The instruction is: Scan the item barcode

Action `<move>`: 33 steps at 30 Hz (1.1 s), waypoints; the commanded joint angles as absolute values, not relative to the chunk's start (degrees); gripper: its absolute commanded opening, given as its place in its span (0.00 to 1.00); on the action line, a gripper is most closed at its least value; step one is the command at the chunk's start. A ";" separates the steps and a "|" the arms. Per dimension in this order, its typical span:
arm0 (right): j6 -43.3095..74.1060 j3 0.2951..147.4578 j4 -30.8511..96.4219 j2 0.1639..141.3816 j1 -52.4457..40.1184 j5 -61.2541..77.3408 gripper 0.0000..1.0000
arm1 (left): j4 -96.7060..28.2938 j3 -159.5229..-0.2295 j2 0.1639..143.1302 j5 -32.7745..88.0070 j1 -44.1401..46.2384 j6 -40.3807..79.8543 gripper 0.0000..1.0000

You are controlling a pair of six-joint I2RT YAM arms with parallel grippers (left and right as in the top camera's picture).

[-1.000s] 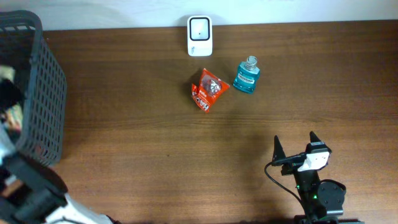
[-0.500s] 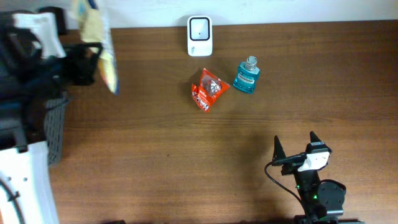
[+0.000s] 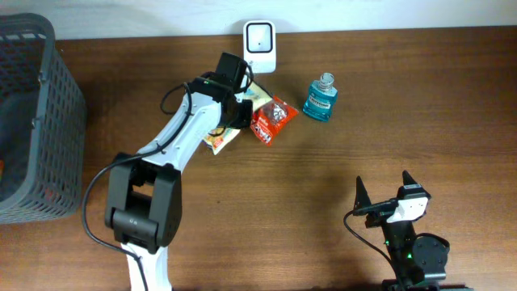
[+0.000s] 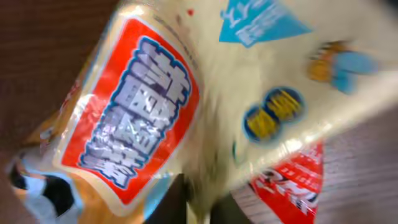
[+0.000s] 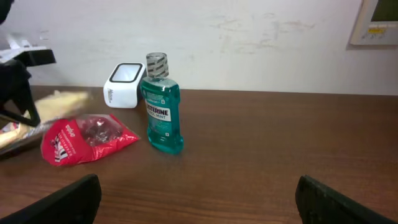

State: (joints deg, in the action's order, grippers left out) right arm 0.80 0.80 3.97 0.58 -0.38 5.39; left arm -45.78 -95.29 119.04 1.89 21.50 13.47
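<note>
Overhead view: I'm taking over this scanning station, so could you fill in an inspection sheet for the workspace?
Surface: brown wooden table, no spills seen.
Job's things: white scanner at the far edge; cream snack packet just in front of it, under the left hand.
Clutter: red packet beside an upright blue mouthwash bottle; dark basket at the left edge.
Hands: left hand on the snack packet, grip unclear; right hand open, empty.
Cables: black cable loops beside the left arm; a second cable by the right arm.
Surroundings: pale wall behind the table.
</note>
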 commanded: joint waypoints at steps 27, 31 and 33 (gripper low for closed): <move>0.43 0.32 4.05 0.19 -0.69 5.32 0.99 | -78.89 -118.21 121.27 -2.79 -41.80 21.06 0.74; 0.43 0.32 4.05 0.21 -0.69 5.32 0.99 | -84.31 -118.17 123.55 2.72 -41.69 21.43 0.95; 0.43 0.32 4.05 0.19 -0.69 5.32 0.99 | -86.26 -118.17 123.55 3.25 -41.69 21.39 0.99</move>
State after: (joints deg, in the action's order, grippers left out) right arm 0.80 0.80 3.97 0.58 -0.38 5.39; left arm -84.97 -118.08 123.13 0.93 -41.74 20.67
